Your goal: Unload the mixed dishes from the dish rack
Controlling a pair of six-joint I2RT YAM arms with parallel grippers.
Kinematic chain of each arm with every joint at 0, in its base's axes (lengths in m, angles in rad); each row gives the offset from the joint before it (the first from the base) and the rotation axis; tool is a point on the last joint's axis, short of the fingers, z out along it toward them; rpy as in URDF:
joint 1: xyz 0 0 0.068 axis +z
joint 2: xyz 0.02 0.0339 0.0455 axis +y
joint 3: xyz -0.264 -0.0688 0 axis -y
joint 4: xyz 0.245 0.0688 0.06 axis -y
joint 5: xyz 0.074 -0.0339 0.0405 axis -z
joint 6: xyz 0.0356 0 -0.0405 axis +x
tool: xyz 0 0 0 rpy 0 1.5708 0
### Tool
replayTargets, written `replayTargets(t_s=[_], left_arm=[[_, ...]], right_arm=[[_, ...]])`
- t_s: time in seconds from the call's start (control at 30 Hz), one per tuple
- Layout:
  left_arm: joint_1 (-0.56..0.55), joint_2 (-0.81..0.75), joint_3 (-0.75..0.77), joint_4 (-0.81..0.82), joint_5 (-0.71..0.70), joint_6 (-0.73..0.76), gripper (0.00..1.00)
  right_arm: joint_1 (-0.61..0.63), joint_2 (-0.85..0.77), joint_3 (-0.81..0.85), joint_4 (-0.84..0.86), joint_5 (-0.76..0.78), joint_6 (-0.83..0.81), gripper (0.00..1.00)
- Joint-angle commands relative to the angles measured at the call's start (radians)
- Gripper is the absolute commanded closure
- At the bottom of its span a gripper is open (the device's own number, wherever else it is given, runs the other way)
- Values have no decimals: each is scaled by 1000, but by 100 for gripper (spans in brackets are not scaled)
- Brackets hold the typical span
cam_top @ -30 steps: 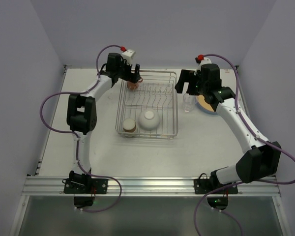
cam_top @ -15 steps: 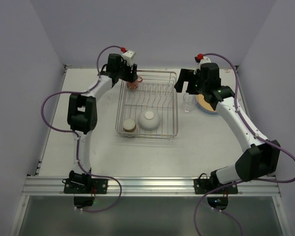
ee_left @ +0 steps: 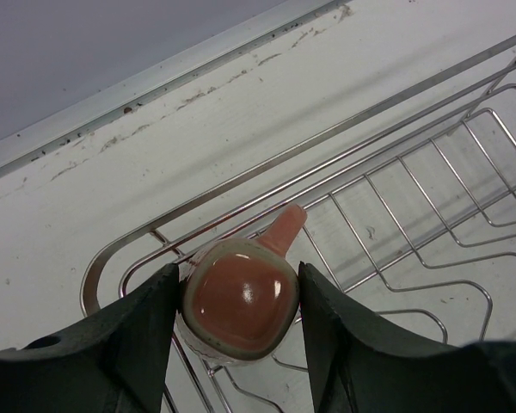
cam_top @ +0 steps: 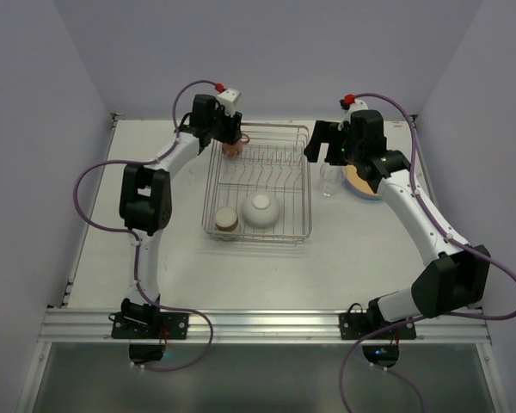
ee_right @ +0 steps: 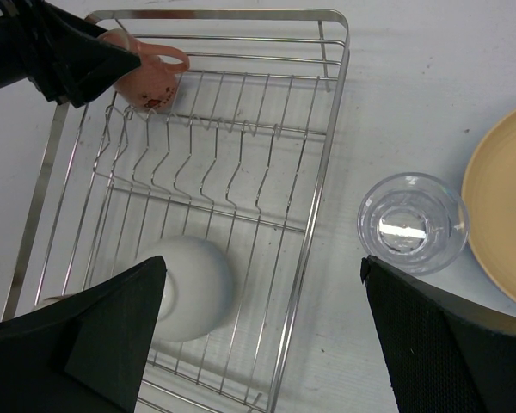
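The silver wire dish rack (cam_top: 308, 185) stands in the middle of the table. In its far left corner sits the salmon-pink mug (cam_top: 233, 149). My left gripper (cam_top: 230, 142) is over it, and in the left wrist view both fingers press the sides of the mug (ee_left: 241, 301), its handle pointing away. The white bowl (cam_top: 261, 209) lies upside down in the near part of the rack, with the small brown cup (cam_top: 226, 218) to its left. My right gripper (ee_right: 262, 267) hangs wide open over the rack's right rim, holding nothing.
The clear glass (ee_right: 411, 222) stands upright on the table just right of the rack. A yellow-orange plate (ee_right: 503, 215) lies further right, partly under my right arm in the top view. The rack's upright plate tines (ee_right: 208, 163) hold nothing.
My left gripper has closed in from wide open until its fingers meet the mug's sides. The right arm has shifted only slightly.
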Motion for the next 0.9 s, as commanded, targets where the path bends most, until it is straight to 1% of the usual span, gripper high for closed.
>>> replayTargets(t_s=[0.0,0.13,0.57,0.6,0.8,0.87], left_arm=[[-10,-59,-1,-20,11,-14,67],[-11,-86,13,-24,44,-24,67],[-16,-183,17,-8,71,-31,68],[-16,-191,17,-6,71,-63,68],[-19,-240,4,2,66,-83,68],[-20,-255,1,11,104,-99,68]], right_arm=[[-7,-5,37,35,-13,-4,1],[-7,-5,37,35,-18,-4,1],[-8,-14,29,41,-33,0,1],[-8,-16,29,41,-35,0,1],[-8,-14,26,47,-48,5,1],[-8,-16,26,52,-65,10,1]])
